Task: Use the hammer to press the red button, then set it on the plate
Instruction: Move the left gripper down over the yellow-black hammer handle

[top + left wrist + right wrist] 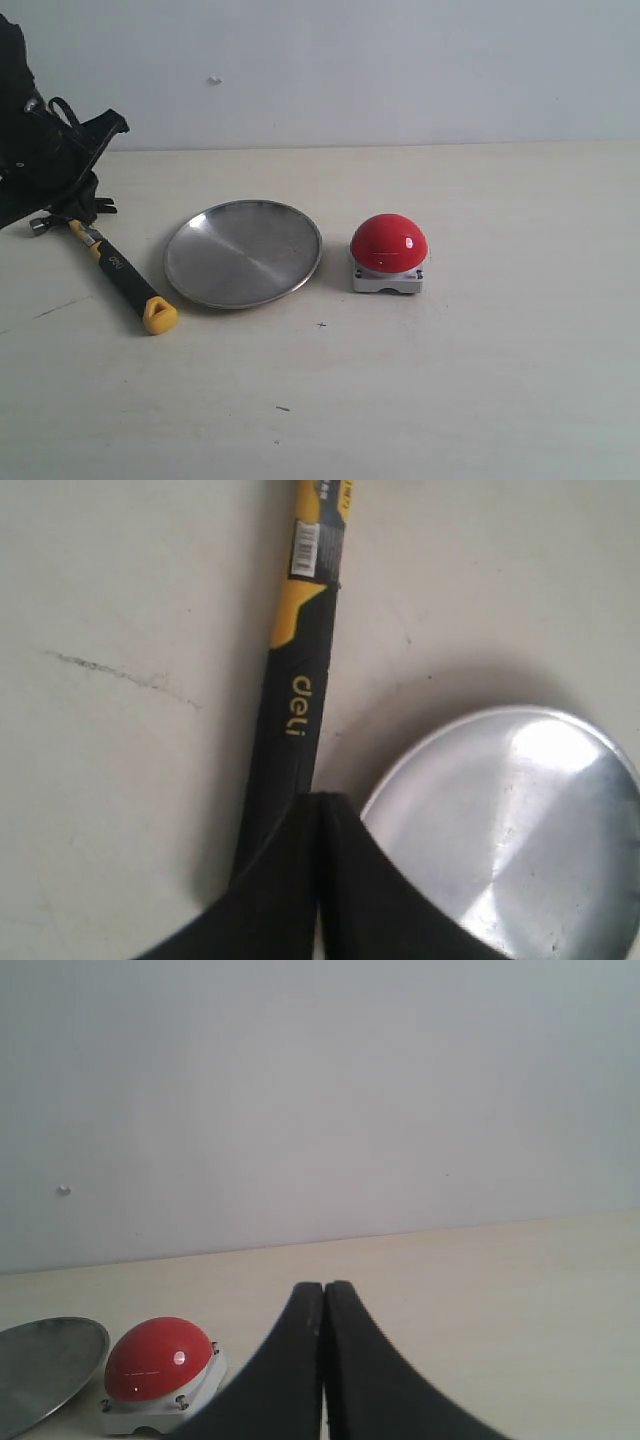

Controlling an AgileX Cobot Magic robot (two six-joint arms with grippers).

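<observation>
The hammer [120, 272] lies flat on the table at the left, dark head under my left arm, yellow butt end pointing toward the front. My left gripper [98, 208] hovers over it, shut and holding nothing. In the left wrist view its closed fingertips [320, 802] sit above the black handle [295, 710], beside the plate [520, 820]. The silver plate [243, 252] lies just right of the hammer. The red button [388, 243] stands right of the plate on its grey base. My right gripper [324, 1288] is shut and empty, off the table, with the red button [158, 1358] ahead of it.
The pale table top [480, 380] stretches to the right and front of the button. A plain wall [400, 70] closes the back. Small dark marks [283, 408] dot the front of the table.
</observation>
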